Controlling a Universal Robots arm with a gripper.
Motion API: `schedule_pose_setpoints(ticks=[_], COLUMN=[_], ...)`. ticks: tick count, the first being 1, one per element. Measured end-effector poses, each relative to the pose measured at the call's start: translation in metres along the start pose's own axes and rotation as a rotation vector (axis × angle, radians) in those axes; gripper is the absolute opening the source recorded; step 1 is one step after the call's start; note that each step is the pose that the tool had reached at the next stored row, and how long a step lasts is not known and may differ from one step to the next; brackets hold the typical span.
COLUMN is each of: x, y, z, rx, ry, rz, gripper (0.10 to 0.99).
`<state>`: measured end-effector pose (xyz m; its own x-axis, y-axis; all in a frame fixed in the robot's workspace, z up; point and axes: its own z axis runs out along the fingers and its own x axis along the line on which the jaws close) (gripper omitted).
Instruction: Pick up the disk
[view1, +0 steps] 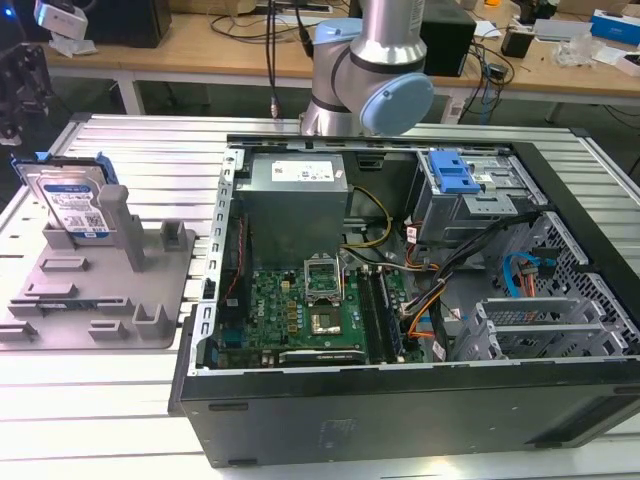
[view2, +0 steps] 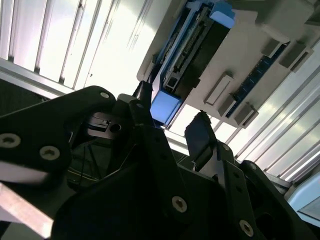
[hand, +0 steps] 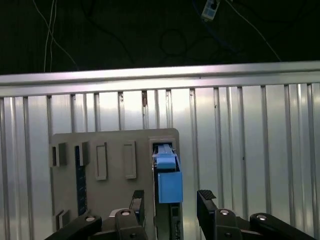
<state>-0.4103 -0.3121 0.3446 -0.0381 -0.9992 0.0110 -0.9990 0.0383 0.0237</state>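
Exterior view shows ribbed table (view1: 100, 400), tray (view1: 60, 300) with disk (view1: 75, 200), perhaps workbenches (view1: 250, 55).

The disk (view1: 70, 195) is bare silver metal with a slightly glossy label and blue plastic rails, and the tray (view1: 75, 325) is plain matt grey plastic. The table (view1: 130, 150) is ribbed aluminium and pretty shiny. The gripper (hand: 171, 200) looks matt black with bright metal screws, and the arm (view1: 385, 40) is smooth silver metal with a glossy pale-blue plastic cap (view1: 395, 105).

Even bright light; blown-out glare on tabletop (view2: 120, 50)
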Motion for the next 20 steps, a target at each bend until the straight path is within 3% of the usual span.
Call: schedule_pose_setpoints(ticks=[20], x=[0.0037], y=[0.0033], z=[0.0207], rx=[0.001], ry=[0.0015], rz=[-0.061], gripper=[0.541])
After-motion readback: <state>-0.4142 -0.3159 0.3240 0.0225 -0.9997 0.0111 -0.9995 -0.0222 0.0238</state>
